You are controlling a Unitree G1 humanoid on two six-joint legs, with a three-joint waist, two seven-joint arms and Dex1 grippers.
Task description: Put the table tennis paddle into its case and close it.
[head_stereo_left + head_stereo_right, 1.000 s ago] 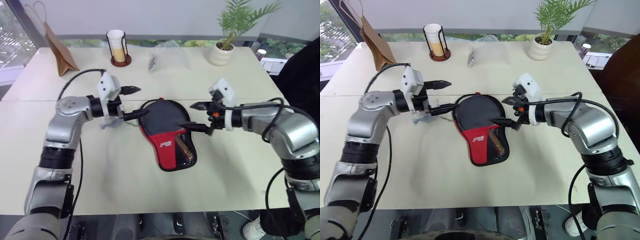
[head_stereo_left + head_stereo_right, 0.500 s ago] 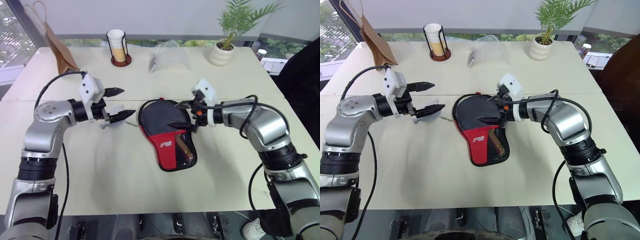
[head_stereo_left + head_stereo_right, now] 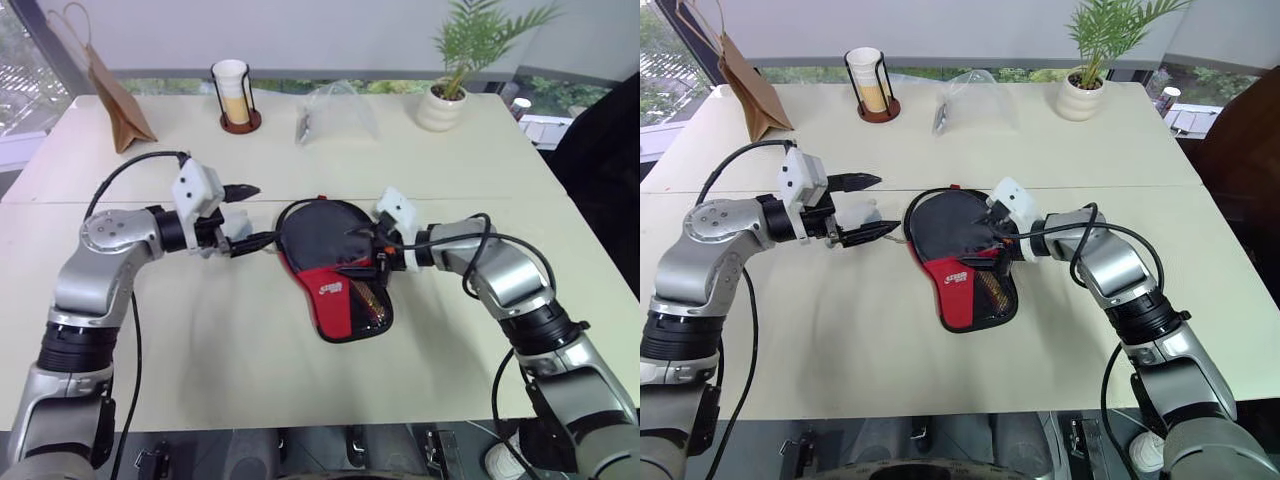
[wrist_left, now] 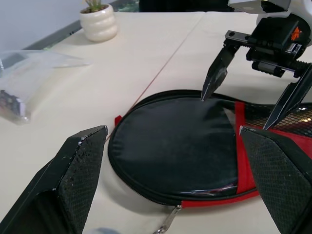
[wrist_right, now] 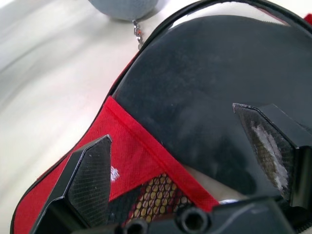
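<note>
The white logo on the case (image 3: pixel 331 262) is too small to read.

Case (image 3: pixel 962 262) lies flat mid-table (image 3: pixel 840 340), round black end toward the far edge, red panel and mesh pocket toward the near edge. Right gripper (image 3: pixel 992 238) over the case's round part, fingers spread. Left gripper (image 3: pixel 868 208) open just beside the case, on its left. Far edge: paper bag (image 3: pixel 745 85) at left corner, cup holder (image 3: pixel 871 84), plastic bag (image 3: pixel 975 101), plant (image 3: pixel 1095 60)
</note>
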